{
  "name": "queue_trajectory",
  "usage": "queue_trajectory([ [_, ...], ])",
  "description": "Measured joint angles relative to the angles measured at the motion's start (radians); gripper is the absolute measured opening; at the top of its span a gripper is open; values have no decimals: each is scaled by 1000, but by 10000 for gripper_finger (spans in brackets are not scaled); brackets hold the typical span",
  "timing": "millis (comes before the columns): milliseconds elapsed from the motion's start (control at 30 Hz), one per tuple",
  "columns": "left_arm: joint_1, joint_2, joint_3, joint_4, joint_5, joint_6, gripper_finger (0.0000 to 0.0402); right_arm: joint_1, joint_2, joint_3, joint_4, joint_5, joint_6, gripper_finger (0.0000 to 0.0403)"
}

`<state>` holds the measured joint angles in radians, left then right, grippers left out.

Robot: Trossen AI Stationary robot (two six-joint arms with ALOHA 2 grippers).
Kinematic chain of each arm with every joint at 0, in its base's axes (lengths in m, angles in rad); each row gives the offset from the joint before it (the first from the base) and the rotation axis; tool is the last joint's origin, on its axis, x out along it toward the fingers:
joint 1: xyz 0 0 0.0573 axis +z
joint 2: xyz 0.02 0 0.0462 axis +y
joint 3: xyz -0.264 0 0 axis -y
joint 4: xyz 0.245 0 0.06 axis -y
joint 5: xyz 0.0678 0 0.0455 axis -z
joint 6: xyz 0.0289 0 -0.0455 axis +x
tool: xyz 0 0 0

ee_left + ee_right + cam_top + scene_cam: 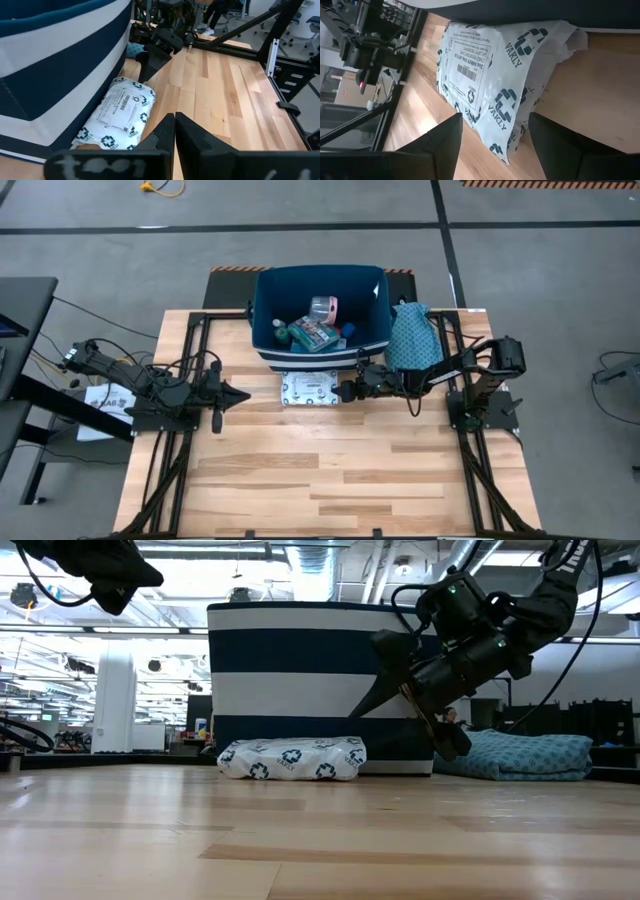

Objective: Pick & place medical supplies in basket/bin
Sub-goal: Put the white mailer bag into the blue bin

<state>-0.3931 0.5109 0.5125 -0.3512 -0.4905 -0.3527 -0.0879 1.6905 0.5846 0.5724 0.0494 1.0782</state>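
Right claw agape beside packet

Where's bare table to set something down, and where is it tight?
Free: the whole near half of the table, and the strip between the two arms below the packet. Crowded: the far edge, where bin, packet, pouch and the open right tool bunch together. The left tool waits shut, left of the packet.

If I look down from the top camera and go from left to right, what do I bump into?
Left gripper → white packet → right gripper → teal pouch.
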Motion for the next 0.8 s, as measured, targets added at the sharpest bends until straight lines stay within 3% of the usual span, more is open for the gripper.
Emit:
queue_trajectory([
  [800,0,0,0,-3,2,12,0,-15,0,4,-18,-30,-13,221],
])
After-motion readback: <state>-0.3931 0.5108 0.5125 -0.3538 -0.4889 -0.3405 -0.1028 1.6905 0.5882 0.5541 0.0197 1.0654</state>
